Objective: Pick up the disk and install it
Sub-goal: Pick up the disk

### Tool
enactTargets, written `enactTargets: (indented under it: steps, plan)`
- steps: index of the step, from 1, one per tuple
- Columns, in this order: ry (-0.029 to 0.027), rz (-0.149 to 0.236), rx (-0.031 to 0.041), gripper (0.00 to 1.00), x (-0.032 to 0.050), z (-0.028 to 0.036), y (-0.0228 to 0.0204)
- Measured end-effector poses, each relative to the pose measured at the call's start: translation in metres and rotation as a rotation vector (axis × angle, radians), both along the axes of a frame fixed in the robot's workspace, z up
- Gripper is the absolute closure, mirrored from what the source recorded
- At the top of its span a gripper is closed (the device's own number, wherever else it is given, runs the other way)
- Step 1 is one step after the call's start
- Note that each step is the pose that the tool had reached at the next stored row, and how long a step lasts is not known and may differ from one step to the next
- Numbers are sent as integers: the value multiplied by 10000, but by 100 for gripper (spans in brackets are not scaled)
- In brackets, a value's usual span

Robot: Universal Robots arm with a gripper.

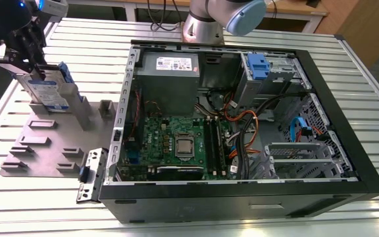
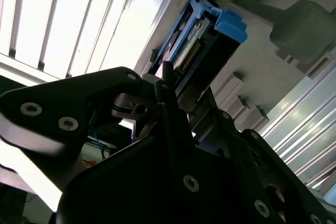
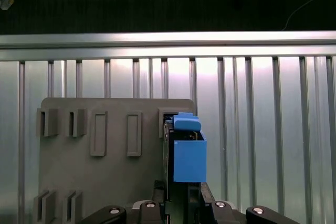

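The disk point(image 1: 50, 94) stands on edge in a slot at the far end of the grey fixture plate point(image 1: 45, 148), at the exterior view's left. It is a silver drive with a white-and-blue label in a blue carrier frame. My gripper point(image 1: 31, 74) comes down on its top edge, with a finger against each flat side, shut on it. In the first wrist view the disk point(image 3: 189, 158) shows edge-on between the fingers of the gripper point(image 3: 181, 195). In the second wrist view the disk point(image 2: 202, 45) runs away from the dark fingers point(image 2: 168, 103).
An open computer case point(image 1: 367, 182) lies on the slatted metal table point(image 1: 360, 69), to the exterior view's right of the fixture. It holds a grey power supply point(image 1: 170, 74), a motherboard point(image 1: 176, 143), cables and a blue drive bay point(image 1: 258, 66). The arm's base point(image 1: 203, 27) stands behind it.
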State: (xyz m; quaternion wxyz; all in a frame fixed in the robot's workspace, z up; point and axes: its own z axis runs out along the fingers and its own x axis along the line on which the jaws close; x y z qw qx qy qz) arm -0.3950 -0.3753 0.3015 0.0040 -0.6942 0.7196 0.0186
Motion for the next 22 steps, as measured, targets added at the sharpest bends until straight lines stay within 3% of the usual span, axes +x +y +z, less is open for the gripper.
enactTargets:
  steps: [14, 18, 20, 22]
  plan:
    - [-4, -1, -7, 65, 0, 72, 0]
    - [2, -26, -71, 65, 0, 75, -1]
    - [1, -27, -268, 65, 0, 74, 0]
    - [1, -27, -270, 65, 0, 74, 0]
